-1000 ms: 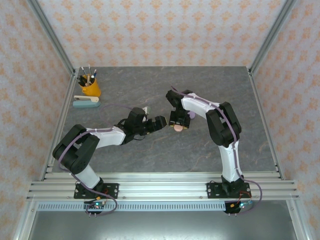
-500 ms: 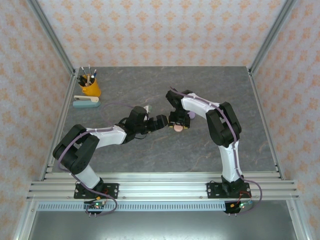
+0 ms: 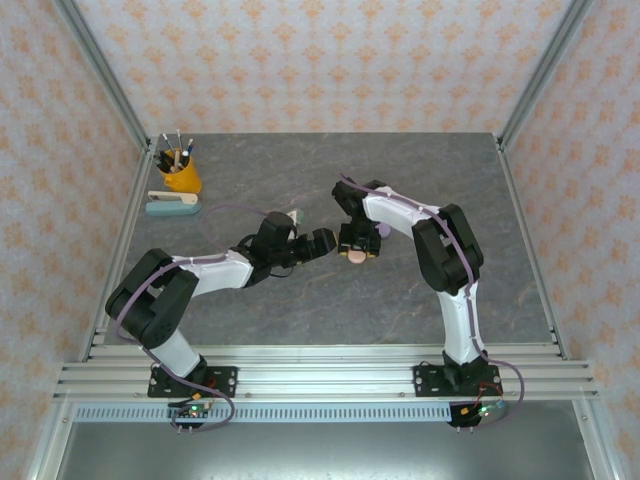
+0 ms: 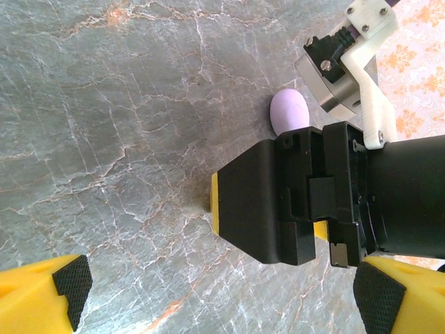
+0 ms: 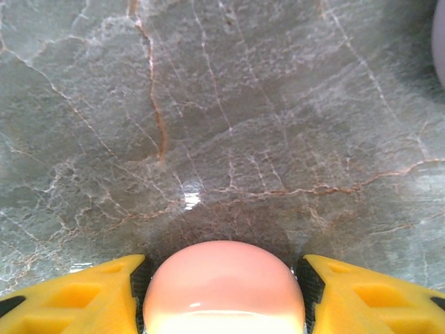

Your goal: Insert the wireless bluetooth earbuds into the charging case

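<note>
1. Your right gripper (image 5: pixel 222 275) is clamped on the pink case (image 5: pixel 224 296). In its wrist view a yellow finger (image 5: pixel 76 296) sits against each side of the rounded shell.
2. From overhead, that pink case is tucked under the right gripper near the middle of the grey marbled table (image 3: pixel 300 170). You cannot tell whether its underside touches the surface.
3. Your left gripper (image 4: pixel 224 289) has its fingers spread wide apart, one at each lower corner of its wrist view. The black body of the right gripper is straight ahead of them.
4. In the overhead view the two grippers are just beside each other, and the left one points at the right one from the side.
5. A purple case (image 4: pixel 288 111) lies on the table just beyond the right gripper, apart from the pink one.
6. A yellow cup of pens (image 3: pixel 181 176) and a stapler (image 3: pixel 172 203) sit near the far-left corner, well apart from both arms.
</note>
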Controlling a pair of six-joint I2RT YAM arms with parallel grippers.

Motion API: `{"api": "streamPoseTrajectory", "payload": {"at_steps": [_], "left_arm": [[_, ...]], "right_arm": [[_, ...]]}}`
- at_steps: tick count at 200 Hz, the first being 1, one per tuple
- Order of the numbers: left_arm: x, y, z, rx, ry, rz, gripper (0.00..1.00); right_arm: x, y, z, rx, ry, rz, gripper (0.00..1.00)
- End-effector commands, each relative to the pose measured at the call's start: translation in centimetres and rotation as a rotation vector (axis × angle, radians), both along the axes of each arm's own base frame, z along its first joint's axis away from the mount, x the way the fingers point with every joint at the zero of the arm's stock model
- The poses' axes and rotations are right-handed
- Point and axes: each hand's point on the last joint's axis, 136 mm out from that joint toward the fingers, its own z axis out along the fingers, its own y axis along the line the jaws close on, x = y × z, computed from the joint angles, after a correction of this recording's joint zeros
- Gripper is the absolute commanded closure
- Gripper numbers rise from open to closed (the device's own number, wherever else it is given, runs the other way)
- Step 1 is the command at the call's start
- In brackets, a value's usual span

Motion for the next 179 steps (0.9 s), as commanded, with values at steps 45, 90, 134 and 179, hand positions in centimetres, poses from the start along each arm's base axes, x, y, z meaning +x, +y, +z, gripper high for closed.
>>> {"api": "streamPoseTrajectory", "payload": {"at_steps": [45,90,134,179], "left_arm": [[0.7,-0.4,0.5,0.004,-0.021,0.016,0.01],[0.6,-0.5,0.0,0.000,-0.011,0.018,0.01],[0.7,-0.5,0.2,-0.003,-0.013,0.019,0.01],[0.7,-0.6,0.1,-0.004,-0.013,0.020,0.01]], "right_arm": [[-3.3,-1.3,-2.4,-0.094,0.118,-0.132,0.47],[-2.5,-1.0,-1.2,-0.083,0.081,-0.178,0.51],[-2.4,-1.1,-0.4,-0.089,0.081,-0.153,0.39],[-3.1,-1.2,0.3,-0.085,0.089,-0.125,0.38]]}}
